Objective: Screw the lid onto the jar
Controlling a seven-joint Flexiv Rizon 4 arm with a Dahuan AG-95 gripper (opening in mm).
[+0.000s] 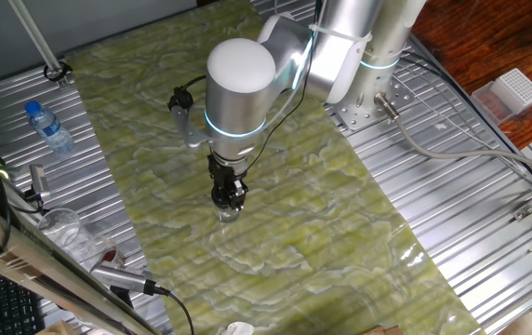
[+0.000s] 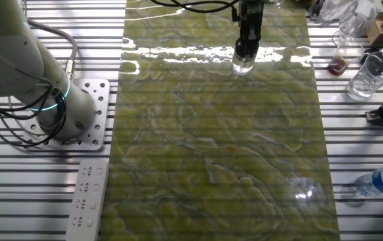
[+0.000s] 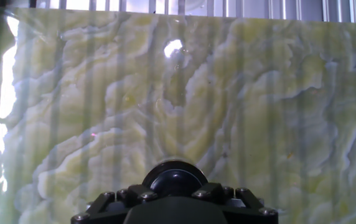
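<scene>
Gripper (image 1: 230,194) pointed straight down over the green marbled mat (image 1: 275,214), near its middle in one fixed view, near the far edge in the other fixed view. Closed on the lid (image 3: 174,177), fingers pinching it from both sides. Lid seen in hand view as a round black cap with a shiny greyish centre, just in front of the black finger block at the bottom edge. Sits on top of the jar (image 2: 242,64); whether threaded or only resting, cannot tell. Jar small, clear, upright on the mat directly beneath the gripper, its lower part visible below the fingertips in both fixed views.

Arm base bolted to the ribbed metal bench (image 2: 44,194), left of the mat in the other fixed view. White power strip (image 2: 87,199) lying flat on the bench near the base. Clear water bottle with blue cap (image 1: 48,127) standing on the bench well apart from the jar, off the mat. Clear glassware (image 2: 368,75), one piece with dark brown liquid in it, grouped at the bench corner, also off the mat. Bright lamp glare on the mat surface in hand view.
</scene>
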